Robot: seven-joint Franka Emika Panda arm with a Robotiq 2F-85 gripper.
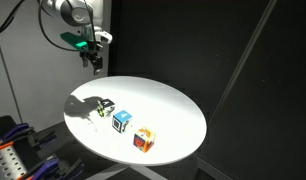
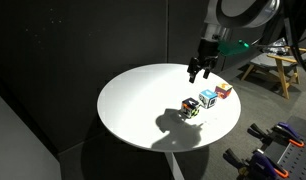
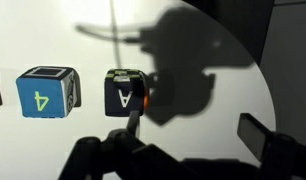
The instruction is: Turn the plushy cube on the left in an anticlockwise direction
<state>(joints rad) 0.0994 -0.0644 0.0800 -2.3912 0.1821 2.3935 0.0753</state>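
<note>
The plushy cube [image 1: 106, 107], black and white with a yellowish-green tint, sits on the round white table [image 1: 173, 110], at the end of a row of three cubes. It also shows in an exterior view [image 2: 191, 108] and, with a white letter A, in the wrist view [image 3: 124, 92]. My gripper [image 1: 96, 62] hangs in the air above the table, apart from the cube, open and empty. It shows in both exterior views [image 2: 200, 72] and in the wrist view [image 3: 193, 130]. Its shadow falls on and beside the cube.
A blue-and-white cube [image 1: 122, 121] [image 2: 208, 98] [image 3: 45, 91] stands next to the plushy cube. An orange-and-white cube [image 1: 144, 139] [image 2: 224, 91] stands beyond it. Black panels surround the table. Clamps [image 2: 263, 150] and a wooden chair [image 2: 278, 70] stand off the table.
</note>
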